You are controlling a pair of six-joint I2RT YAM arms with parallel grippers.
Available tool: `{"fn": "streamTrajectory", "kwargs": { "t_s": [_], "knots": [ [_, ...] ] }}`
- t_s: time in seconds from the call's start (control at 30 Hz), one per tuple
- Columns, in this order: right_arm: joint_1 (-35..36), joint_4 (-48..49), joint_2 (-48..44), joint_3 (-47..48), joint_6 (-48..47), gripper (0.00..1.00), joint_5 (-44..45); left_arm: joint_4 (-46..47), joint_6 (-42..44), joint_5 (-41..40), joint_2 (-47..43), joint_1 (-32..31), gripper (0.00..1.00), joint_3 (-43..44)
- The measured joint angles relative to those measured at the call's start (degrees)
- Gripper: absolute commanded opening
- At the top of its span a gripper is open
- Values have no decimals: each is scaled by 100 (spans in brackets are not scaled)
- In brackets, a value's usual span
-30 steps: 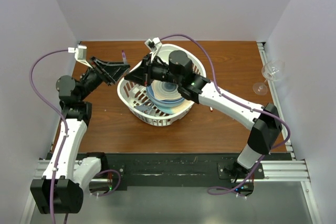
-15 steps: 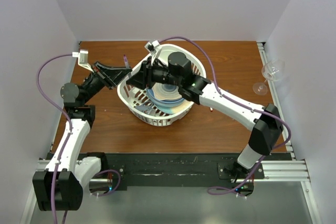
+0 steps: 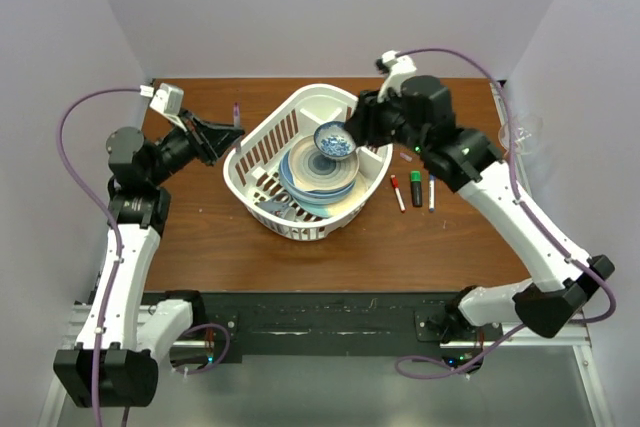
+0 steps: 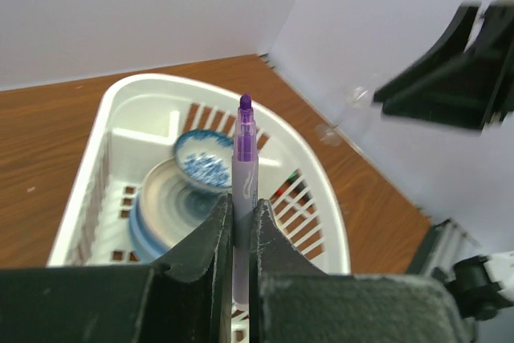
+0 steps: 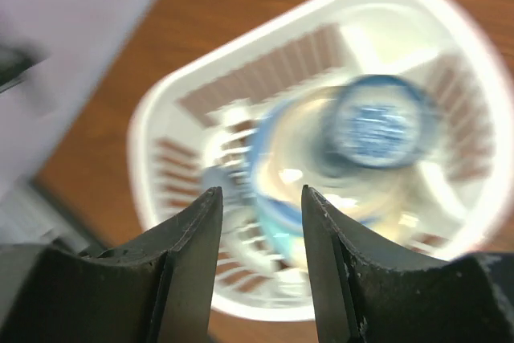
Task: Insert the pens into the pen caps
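My left gripper (image 3: pixel 235 132) is shut on a thin purple pen (image 3: pixel 237 108) with its tip bare, just left of the white basket (image 3: pixel 262 137). In the left wrist view the pen (image 4: pixel 243 150) stands upright between the fingers (image 4: pixel 215 234). My right gripper (image 3: pixel 353 128) is open and empty above the basket's right rim; its wrist view (image 5: pixel 259 194) shows blurred dishes below. A white pen with a red end (image 3: pixel 397 192), a black marker with a green end (image 3: pixel 416 187) and a white pen with a dark end (image 3: pixel 432 192) lie on the table right of the basket. A small loose purple cap lies there too.
The basket holds stacked plates (image 3: pixel 315 175) and a small blue-patterned bowl (image 3: pixel 334 140). A wine glass (image 3: pixel 518 137) lies at the table's right edge by the wall. Walls close in the table at the back and both sides.
My right arm has swung from the basket's left side, close to the left gripper, over to its right rim, uncovering the three pens. My left gripper has closed on the purple pen.
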Motion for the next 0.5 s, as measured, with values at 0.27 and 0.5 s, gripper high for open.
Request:
{"fn": "streamTrajectory", "kwargs": {
  "t_s": [0.27,0.5],
  "knots": [
    [-1910,-1008,778,522,-846,46,584,-474,894,-697,-660,-24,0,-616],
    [-2970,-1567,2542,1436,-1272,49,280,-789,1519,-1582,-1025,-601,0,-903]
  ]
}}
